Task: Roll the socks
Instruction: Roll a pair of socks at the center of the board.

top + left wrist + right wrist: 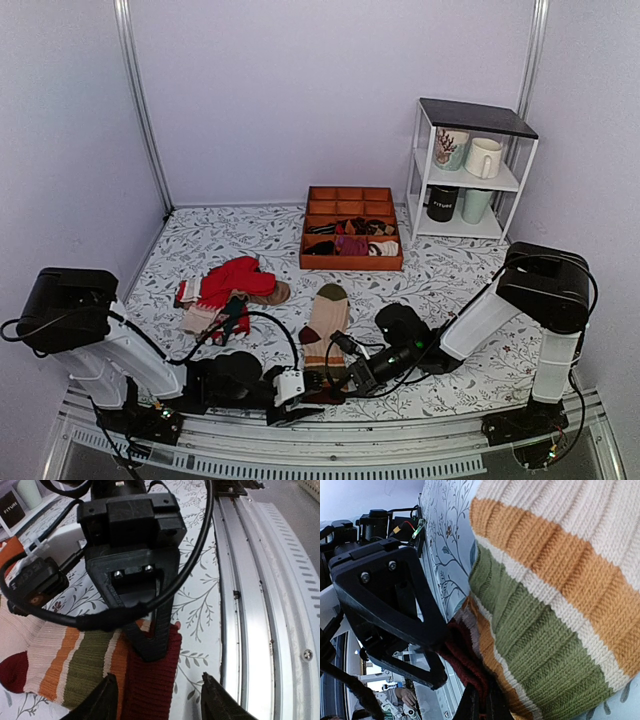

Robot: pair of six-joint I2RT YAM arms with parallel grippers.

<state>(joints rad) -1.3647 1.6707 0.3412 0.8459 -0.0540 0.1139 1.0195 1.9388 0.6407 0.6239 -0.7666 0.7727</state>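
- Two claws meet at the maroon cuff [150, 690] of the socks [85, 665], low in the left wrist view. The left gripper [160, 700] stands released, a finger on either side of the cuff, probably poised to start the roll.
- Right wrist view: the right gripper [481, 707] is clenched on a fold of that cuff at bottom centre, seemingly to raise it off the table [445, 555] for turning over.
- Top view: the socks lie flat at lower centre, toe up-frame and cuff nearest the arm bases, where both arms reach it. Red socks [235, 280] sit apart, to the left.
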